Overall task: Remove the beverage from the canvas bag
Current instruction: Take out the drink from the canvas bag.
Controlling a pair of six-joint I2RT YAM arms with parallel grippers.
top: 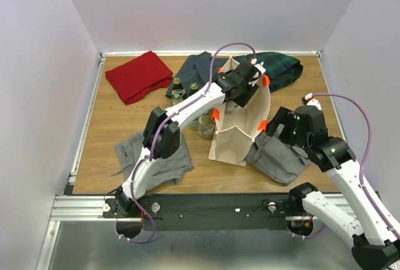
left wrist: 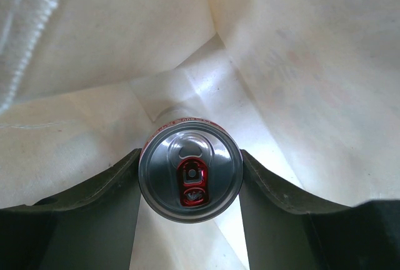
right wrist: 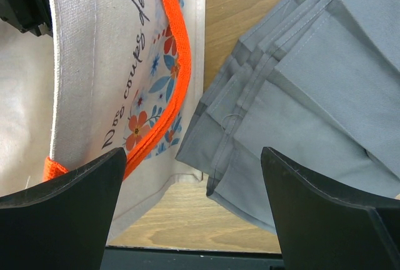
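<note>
My L gripper (left wrist: 189, 156) in canvas bag (top: 240, 135) w/ can (left wrist: 190, 179) btwn fingers; R gripper (right wrist: 192, 157) just right of bag, over folded clothes (right wrist: 312, 95); bottles (top: 179, 90) left of bag.

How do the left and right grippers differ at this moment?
The left gripper is inside the canvas bag, fingers against both sides of a beverage can; the right gripper is outside it, open and empty, above folded grey clothes. Both point downward.

White arms (top: 194, 103) with chunky black joints and thin purple cables (top: 234, 46). The left claw (left wrist: 189, 157) and right claw (right wrist: 194, 152) are dark.
</note>
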